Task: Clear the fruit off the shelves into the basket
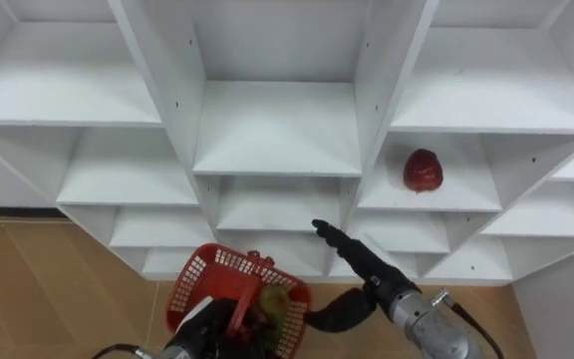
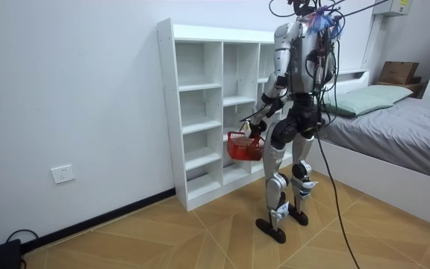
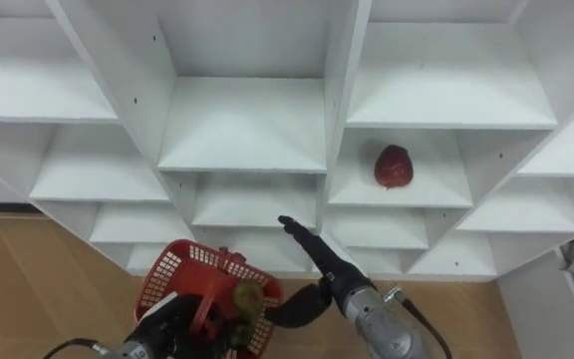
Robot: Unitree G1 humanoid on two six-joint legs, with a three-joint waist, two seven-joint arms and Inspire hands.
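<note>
L hand (image 1: 205,325) grips 1 basket (image 1: 192,284); R hand (image 1: 352,251) open; 1 red fruit (image 1: 423,170) in closet (image 1: 277,130).

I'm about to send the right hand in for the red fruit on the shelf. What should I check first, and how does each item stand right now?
1. Red fruit lies alone on its shelf in the right column, with nothing in front of it: ok.
2. Right hand is open, fingers straight: ok.
3. Right hand in line with the fruit: not ok. It is lower and further left, before the middle column.
4. Left hand is curled on the red basket's handle: ok.
5. Room in the basket: probably ok. One greenish fruit shows inside.
6. Robot stands close before the white shelf unit: ok.
</note>
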